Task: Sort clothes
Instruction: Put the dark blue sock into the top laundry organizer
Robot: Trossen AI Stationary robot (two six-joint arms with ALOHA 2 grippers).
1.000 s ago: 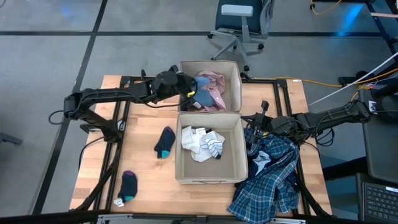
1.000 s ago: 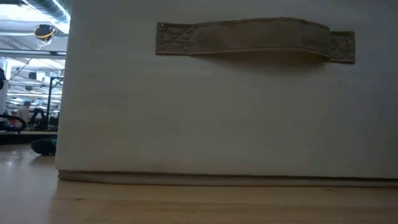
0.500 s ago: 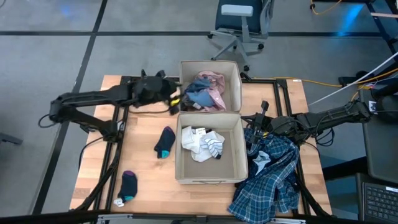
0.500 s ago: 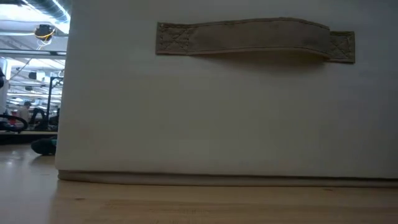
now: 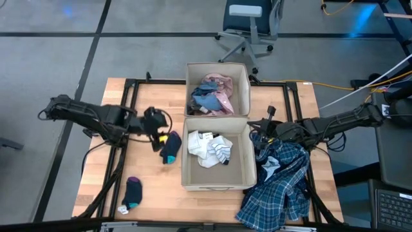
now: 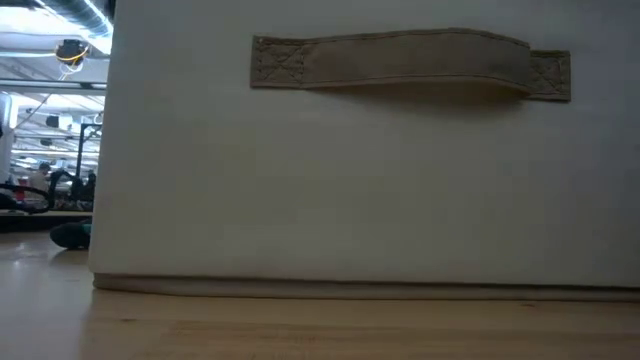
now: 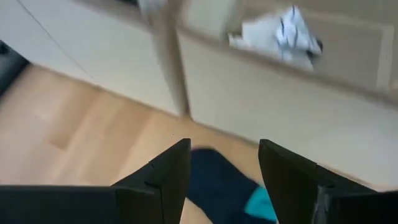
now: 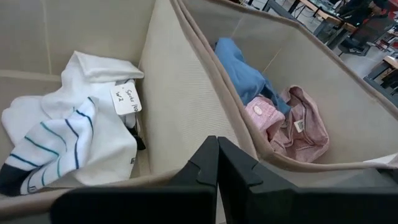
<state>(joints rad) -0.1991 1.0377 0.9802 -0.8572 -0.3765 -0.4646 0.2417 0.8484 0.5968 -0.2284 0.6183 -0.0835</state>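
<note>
My left gripper [image 5: 161, 136] is open and hangs well above a navy sock with a teal toe [image 5: 170, 147], which lies flat on the table left of the near bin. In the left wrist view the sock [image 7: 219, 186] shows between my two fingers. My right gripper [image 5: 261, 133] is shut and empty by the near bin's right wall, over the blue-white plaid shirt [image 5: 278, 183]. That shirt lies heaped at the table's right and hangs over the near edge. The pink shirt [image 5: 221, 86] and a blue garment [image 5: 205, 96] lie in the far bin. White socks lie in the near bin.
Two beige fabric bins stand mid-table, the far one [image 5: 244, 80] and the near one [image 5: 217, 182]. The near bin's wall with its handle [image 6: 400, 60] fills the low view. A second dark sock with a white tag [image 5: 132, 191] lies near the table's front left corner.
My left gripper has drawn back from the far bin's left rim toward the table's near left. It now hangs over the navy sock beside the near bin. The blue garment stays in the far bin. My right arm has kept still.
</note>
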